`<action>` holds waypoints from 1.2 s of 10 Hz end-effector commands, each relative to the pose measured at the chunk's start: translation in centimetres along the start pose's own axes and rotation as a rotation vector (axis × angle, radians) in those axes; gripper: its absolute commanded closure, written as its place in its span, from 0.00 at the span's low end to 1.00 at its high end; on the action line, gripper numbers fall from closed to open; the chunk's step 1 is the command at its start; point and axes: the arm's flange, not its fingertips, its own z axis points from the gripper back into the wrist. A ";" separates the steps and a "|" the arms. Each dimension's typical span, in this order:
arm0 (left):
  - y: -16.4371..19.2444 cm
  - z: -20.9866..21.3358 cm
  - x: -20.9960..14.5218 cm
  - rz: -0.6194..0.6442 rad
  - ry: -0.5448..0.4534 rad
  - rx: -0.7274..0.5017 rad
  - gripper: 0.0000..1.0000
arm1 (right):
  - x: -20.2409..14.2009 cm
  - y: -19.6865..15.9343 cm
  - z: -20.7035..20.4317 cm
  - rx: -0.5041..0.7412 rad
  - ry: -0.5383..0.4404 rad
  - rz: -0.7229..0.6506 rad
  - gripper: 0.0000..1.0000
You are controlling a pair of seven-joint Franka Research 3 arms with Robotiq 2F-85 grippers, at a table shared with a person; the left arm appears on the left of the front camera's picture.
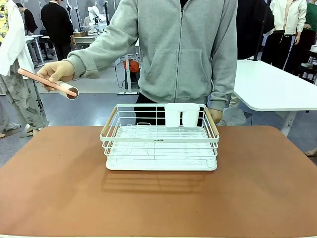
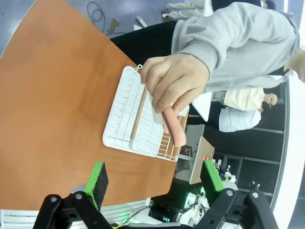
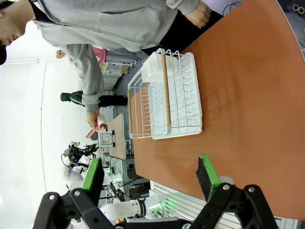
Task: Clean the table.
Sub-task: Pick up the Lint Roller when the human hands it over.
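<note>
No words, brands or numbers can be read with certainty in any view. The one label is a small pale tag [image 1: 162, 141] on the front top rail of the white wire dish rack [image 1: 133, 148], with dark print too small to make out. A yellow garment [image 1: 3, 20] in the background bears dark print, also illegible.

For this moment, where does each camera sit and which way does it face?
Front: fixed at the robot's edge, facing across the table at the rack and the person's hand holding a roller.
Left wrist: held high, looking past the open left gripper at that hand.
Right wrist: held high, looking past the open right gripper at the rack.
All share the rack.
</note>
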 end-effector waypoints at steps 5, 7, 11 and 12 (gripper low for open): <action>-4.3 -3.9 -2.3 0.107 -0.092 0.085 0.00 | 0.0 0.2 0.2 0.017 -0.003 0.010 0.00; -4.8 -5.7 -3.2 0.201 -0.117 0.103 0.00 | 0.0 0.2 0.2 0.017 -0.003 0.010 0.00; -5.4 -9.0 -5.4 0.242 -0.160 0.123 0.00 | 0.0 0.2 0.2 0.017 -0.003 0.010 0.00; -5.5 -9.5 -5.9 0.248 -0.159 0.129 0.00 | 0.0 0.2 0.2 0.017 -0.003 0.010 0.00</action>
